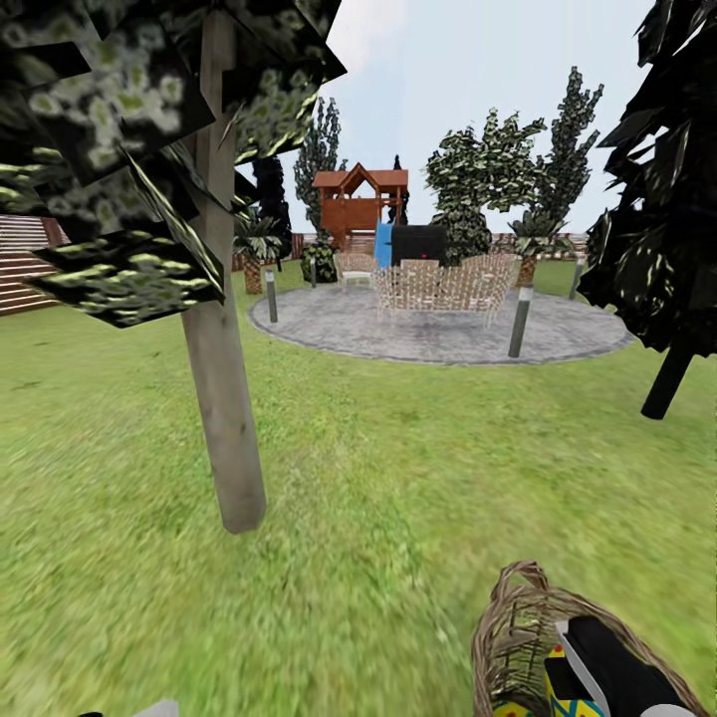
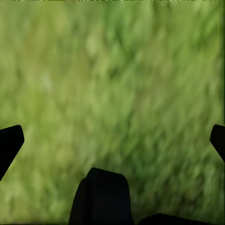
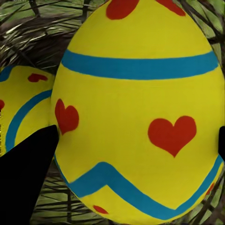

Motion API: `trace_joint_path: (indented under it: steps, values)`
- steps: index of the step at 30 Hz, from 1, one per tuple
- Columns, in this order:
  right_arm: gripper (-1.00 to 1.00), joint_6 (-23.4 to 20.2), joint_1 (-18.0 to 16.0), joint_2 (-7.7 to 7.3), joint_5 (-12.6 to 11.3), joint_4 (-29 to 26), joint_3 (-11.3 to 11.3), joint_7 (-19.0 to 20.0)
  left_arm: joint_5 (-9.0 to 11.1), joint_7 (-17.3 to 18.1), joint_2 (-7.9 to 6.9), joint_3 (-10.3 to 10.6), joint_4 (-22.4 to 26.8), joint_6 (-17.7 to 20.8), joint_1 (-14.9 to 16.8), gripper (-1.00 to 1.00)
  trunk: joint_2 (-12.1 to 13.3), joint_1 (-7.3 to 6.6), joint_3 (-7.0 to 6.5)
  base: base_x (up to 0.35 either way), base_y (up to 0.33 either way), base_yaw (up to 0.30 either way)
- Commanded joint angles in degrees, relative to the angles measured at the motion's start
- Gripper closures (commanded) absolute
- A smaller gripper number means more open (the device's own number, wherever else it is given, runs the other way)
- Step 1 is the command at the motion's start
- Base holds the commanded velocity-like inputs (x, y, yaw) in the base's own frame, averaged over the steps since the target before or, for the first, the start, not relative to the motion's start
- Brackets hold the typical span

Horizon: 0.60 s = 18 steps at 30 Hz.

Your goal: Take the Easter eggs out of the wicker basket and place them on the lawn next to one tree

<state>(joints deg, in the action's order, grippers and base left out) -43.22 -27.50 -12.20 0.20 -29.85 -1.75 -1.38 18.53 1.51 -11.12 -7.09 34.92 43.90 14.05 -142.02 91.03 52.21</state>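
Right claw straddles an Easter egg inside the wicker basket, fingers wide, grip unconfirmed; close squarely across its middle, then lift straight.

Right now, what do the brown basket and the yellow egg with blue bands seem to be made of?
The brown open-weave basket looks like woven wicker: crossing strands with gaps. The yellow egg with blue bands and red hearts looks smooth and painted, matte; plastic or wood, I cannot tell.
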Motion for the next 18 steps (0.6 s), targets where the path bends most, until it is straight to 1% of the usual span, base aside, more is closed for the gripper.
trace_joint_path:
  steps: [1, 7, 13, 18]
  values:
    - [1.00, -0.3, 0.0, -0.02, 0.0, -0.1, -0.2, -0.1, -0.1, 0.2, 0.03, -0.2, 0.1, 0.3, 0.0, -1.00, 0.4, -0.24, -0.12, -0.008, -0.006, 0.000]
    - [1.00, -0.2, 0.0, -0.05, 0.0, -0.1, -0.2, 0.0, -0.1, 0.2, 0.00, -0.2, 0.1, 0.3, 0.0, -1.00, 2.8, -1.56, -1.20, 0.000, 0.000, 0.002]
    - [1.00, -0.3, 0.0, -0.01, 0.1, 0.0, -0.2, -0.1, -0.2, 0.2, 0.08, -0.1, 0.1, 0.3, 0.0, -1.00, 5.2, -2.88, -2.28, 0.000, 0.000, 0.120]
    - [1.00, -0.2, 0.0, 0.19, 0.2, 0.0, -0.3, 0.0, -0.2, 0.2, 0.17, -0.1, 0.1, 0.2, 0.0, -1.00, 7.2, -3.97, -3.17, 0.000, 0.000, 0.016]
